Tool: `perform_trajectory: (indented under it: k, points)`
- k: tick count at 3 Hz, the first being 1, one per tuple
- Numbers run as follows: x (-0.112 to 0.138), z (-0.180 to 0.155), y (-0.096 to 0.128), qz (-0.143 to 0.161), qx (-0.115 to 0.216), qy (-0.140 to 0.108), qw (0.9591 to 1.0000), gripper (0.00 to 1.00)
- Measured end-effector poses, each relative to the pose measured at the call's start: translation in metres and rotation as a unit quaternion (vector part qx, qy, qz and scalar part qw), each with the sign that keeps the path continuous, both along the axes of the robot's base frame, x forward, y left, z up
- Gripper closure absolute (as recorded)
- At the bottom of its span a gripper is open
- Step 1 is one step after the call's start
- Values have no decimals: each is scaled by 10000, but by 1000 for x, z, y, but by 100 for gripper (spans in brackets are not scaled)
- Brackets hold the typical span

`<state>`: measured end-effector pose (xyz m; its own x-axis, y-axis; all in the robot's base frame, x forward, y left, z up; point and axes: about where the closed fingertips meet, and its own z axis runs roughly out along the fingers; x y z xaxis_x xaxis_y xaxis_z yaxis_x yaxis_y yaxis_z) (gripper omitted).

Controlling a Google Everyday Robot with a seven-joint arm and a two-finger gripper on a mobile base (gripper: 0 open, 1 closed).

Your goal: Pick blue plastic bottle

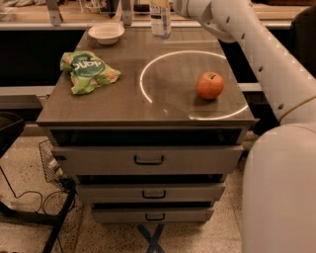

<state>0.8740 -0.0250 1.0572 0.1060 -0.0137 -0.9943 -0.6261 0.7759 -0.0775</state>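
The blue plastic bottle [160, 21], clear with a pale label, hangs at the top middle of the camera view. Its top is cut off by the picture's edge and its base is just above the far edge of the table [123, 106]. My gripper [167, 4] is at the top edge, shut on the bottle's upper part, and is mostly out of view. The white arm [256, 44] runs down the right side.
A red apple [210, 85] sits on the right of the table inside a bright ring of light. A green chip bag [89, 71] lies at the left and a white bowl [105, 32] at the far edge. Drawers [148, 159] are below the top.
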Motion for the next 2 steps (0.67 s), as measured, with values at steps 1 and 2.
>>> perform_trajectory:
  k: [1,2]
  points:
    - [-36,37,-3,-166,-39,-149,9997,100]
    - [-62,62,-2,-188,-121,-340,9992,100]
